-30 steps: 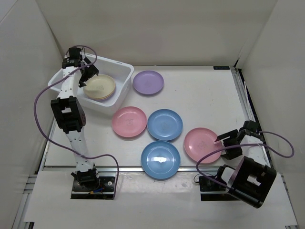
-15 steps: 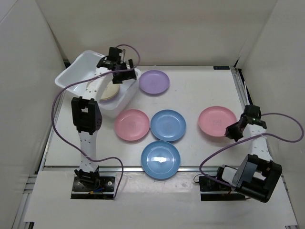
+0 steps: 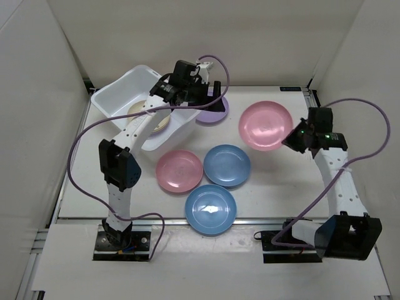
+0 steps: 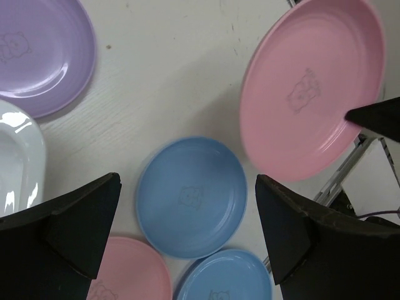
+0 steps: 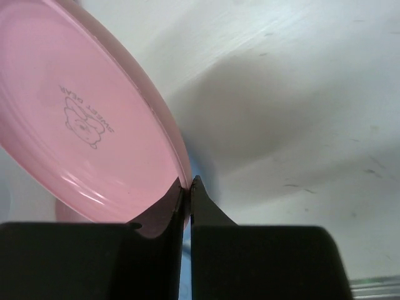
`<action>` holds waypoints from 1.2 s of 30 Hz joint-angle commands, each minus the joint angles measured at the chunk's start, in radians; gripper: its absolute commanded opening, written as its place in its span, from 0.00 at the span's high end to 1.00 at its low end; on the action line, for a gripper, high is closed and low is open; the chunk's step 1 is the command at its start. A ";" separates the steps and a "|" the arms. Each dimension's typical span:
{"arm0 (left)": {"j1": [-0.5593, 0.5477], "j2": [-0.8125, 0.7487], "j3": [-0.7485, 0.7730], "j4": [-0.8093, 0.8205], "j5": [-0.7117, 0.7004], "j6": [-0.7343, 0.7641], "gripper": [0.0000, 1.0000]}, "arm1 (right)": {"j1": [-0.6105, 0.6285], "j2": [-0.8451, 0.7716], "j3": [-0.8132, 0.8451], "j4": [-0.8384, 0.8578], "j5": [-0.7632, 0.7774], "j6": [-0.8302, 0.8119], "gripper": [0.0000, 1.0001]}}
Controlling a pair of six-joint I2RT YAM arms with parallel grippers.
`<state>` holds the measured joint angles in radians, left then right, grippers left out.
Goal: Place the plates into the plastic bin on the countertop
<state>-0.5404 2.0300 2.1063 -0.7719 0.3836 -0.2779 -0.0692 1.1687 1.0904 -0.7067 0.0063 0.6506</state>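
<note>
My right gripper (image 3: pixel 292 139) (image 5: pixel 185 184) is shut on the rim of a pink plate (image 3: pixel 265 125) (image 5: pixel 81 112) (image 4: pixel 309 87), held tilted above the countertop (image 3: pixel 275 187) at the right. My left gripper (image 3: pixel 209 94) (image 4: pixel 187 237) hangs open and empty over the purple plate (image 3: pixel 215 114) (image 4: pixel 37 56), just right of the white plastic bin (image 3: pixel 112 97). Inside the bin lie cream plates (image 3: pixel 139 112), partly hidden by the left arm. Another pink plate (image 3: pixel 179 170) (image 4: pixel 128 275) and two blue plates (image 3: pixel 227 165) (image 3: pixel 210 209) (image 4: pixel 190 197) lie flat mid-table.
White walls close in the table on three sides. Metal rails (image 3: pixel 315 112) run along the right and near edges. The bin's corner (image 4: pixel 19 162) shows at the left of the left wrist view. Purple cables loop from both arms.
The right gripper closed on the pink plate, lifted it off the table and carried it toward the far middle. The left arm swung from inside the bin over to the purple plate; the bin shifted right.
</note>
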 commanded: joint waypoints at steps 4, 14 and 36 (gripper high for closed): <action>0.010 -0.063 -0.002 0.031 0.035 -0.006 0.00 | 0.190 0.075 0.112 0.073 -0.133 -0.048 1.00; 0.010 -0.076 -0.034 0.010 0.011 0.009 0.04 | 0.258 0.114 0.157 0.234 -0.304 -0.039 1.00; 0.391 -0.234 -0.241 0.080 -0.112 -0.124 0.90 | 0.258 0.281 0.263 0.139 -0.318 -0.112 0.07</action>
<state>-0.2653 1.8881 1.9171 -0.7422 0.2733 -0.3397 0.1902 1.4403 1.3132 -0.5385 -0.3298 0.5648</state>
